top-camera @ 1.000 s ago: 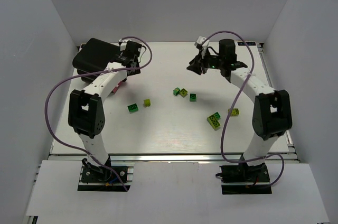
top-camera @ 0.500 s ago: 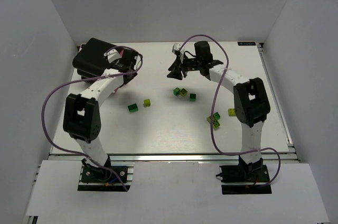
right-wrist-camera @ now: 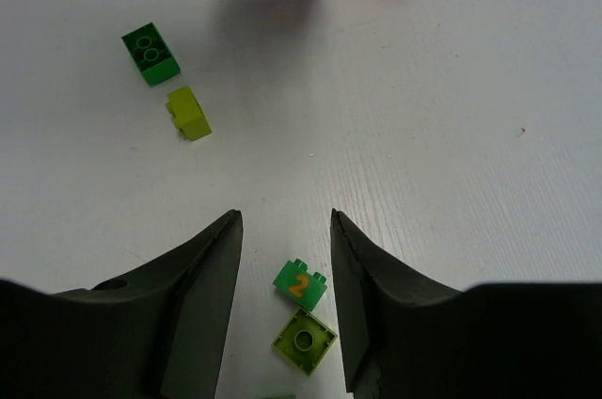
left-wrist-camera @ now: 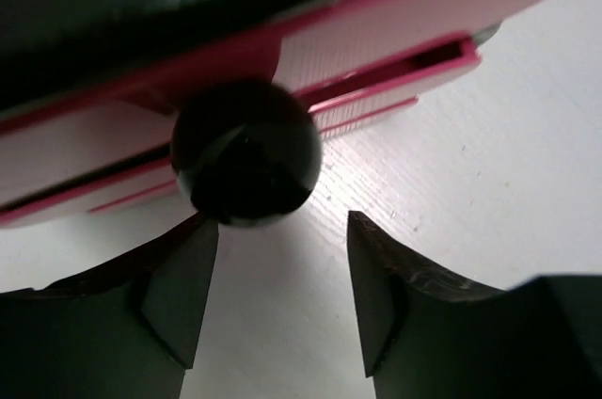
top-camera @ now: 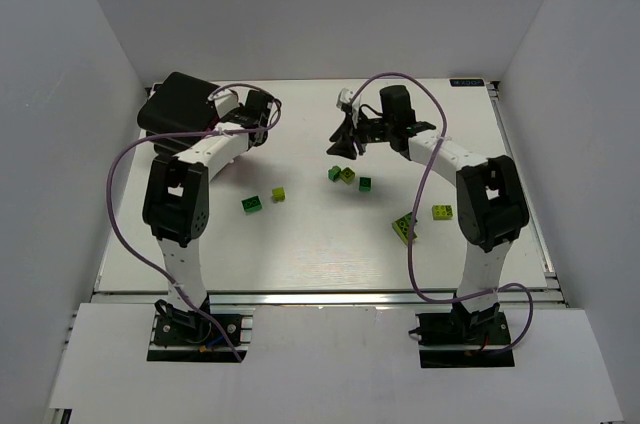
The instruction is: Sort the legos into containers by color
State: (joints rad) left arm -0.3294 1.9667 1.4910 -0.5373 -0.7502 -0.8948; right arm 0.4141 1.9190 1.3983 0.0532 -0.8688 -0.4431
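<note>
Knob [left-wrist-camera: 246, 152] seemingly just beyond left gripper [left-wrist-camera: 280, 234].

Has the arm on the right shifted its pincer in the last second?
Yes. The right pincer swung leftward, toward the black box-shaped cabinet, now just beyond the small green plastic bricks.

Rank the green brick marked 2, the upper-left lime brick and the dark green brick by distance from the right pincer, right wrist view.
1. Green brick marked 2, framed by the right pincer.
2. Lime brick, ahead left.
3. Dark green brick, just beyond it.
</note>
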